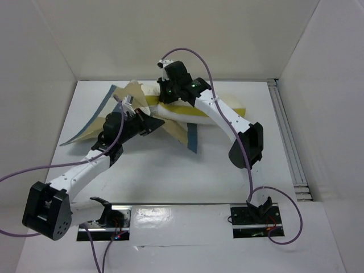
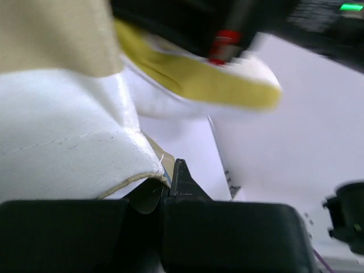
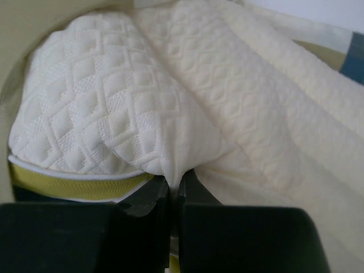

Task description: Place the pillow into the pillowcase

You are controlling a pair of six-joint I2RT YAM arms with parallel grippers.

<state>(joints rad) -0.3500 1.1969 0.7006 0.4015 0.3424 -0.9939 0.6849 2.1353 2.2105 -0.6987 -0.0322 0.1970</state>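
The cream pillow (image 1: 227,112) with a yellow edge lies at the back middle of the table, its left end inside the checked blue, tan and cream pillowcase (image 1: 102,111). My right gripper (image 1: 168,94) is shut on a fold of the pillow's quilted cover (image 3: 142,114), jaws pinched together (image 3: 175,185). My left gripper (image 1: 149,122) is shut on the pillowcase's edge (image 2: 68,165), jaws closed on the hem (image 2: 168,179). The pillow's yellow edge (image 2: 199,79) shows beyond it.
White walls stand close on the left, back and right. A metal rail (image 1: 290,142) runs along the table's right side. The right arm (image 1: 239,131) reaches over the pillow. Both arm bases sit on a shiny plate (image 1: 182,219) at the near edge.
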